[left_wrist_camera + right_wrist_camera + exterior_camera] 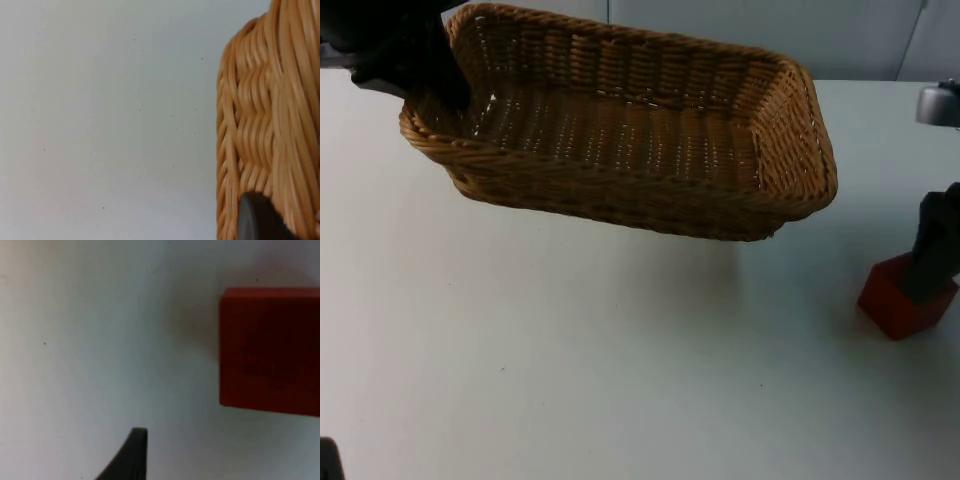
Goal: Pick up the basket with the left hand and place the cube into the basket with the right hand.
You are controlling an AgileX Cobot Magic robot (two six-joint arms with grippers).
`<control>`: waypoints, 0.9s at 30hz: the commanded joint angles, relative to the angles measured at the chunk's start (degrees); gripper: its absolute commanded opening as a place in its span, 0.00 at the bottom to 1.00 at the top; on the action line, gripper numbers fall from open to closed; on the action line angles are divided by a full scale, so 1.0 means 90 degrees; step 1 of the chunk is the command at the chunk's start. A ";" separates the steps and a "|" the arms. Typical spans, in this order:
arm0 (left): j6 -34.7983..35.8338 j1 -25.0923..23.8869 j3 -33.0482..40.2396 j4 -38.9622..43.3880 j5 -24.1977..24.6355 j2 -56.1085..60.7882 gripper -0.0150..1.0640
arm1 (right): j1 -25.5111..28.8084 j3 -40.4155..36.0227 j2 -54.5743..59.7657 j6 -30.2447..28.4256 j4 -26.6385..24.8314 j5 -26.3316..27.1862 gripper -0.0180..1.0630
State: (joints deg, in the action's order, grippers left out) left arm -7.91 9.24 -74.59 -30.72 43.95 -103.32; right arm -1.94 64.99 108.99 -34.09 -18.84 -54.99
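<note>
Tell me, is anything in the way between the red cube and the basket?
Nothing visible is. The red cube sits on the white table with the right gripper at it, and bare table lies between it and the basket, which the left gripper holds by its rim.

A white table top (570, 380) is seen, bounded toward 12 o'clock by a grey partition wall (770, 30).

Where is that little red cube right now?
In the top view the cube sits on the table at the right edge, below the right pincer and apart from the basket.
</note>
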 commanded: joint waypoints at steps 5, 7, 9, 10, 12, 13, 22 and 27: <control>0.0034 -0.0012 0.0012 -0.0196 -0.0090 0.0102 0.01 | -0.0701 0.0058 0.0174 0.0175 0.0698 0.0541 0.96; 0.0034 -0.0012 0.0012 -0.0196 -0.0090 0.0102 0.01 | -0.0883 0.0058 0.0242 0.0558 0.1142 0.0728 0.96; 0.0034 -0.0012 0.0012 -0.0196 -0.0090 0.0102 0.01 | -0.0902 0.0058 0.0288 0.0690 0.1286 0.0749 0.96; 0.0034 -0.0012 0.0012 -0.0196 -0.0090 0.0102 0.01 | -0.0930 0.0058 0.0339 0.0704 0.1313 0.0780 0.96; 0.0034 -0.0012 0.0012 -0.0196 -0.0090 0.0102 0.01 | -0.0930 0.0058 0.0435 0.0739 0.1313 0.0817 0.96; 0.0034 -0.0012 0.0012 -0.0196 -0.0090 0.0102 0.01 | -0.0930 0.0058 0.0435 0.0739 0.1313 0.0817 0.96; 0.0034 -0.0012 0.0012 -0.0196 -0.0090 0.0102 0.01 | -0.0947 0.0058 0.0521 0.1056 0.1285 0.1403 0.52; 0.0034 -0.0012 0.0012 -0.0196 -0.0090 0.0102 0.01 | -0.0947 0.0082 0.0521 0.1807 0.1679 0.1920 0.02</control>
State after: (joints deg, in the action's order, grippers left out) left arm -7.91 9.24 -74.59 -30.72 43.95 -103.32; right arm -10.23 65.39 113.87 -19.41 -4.67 -39.46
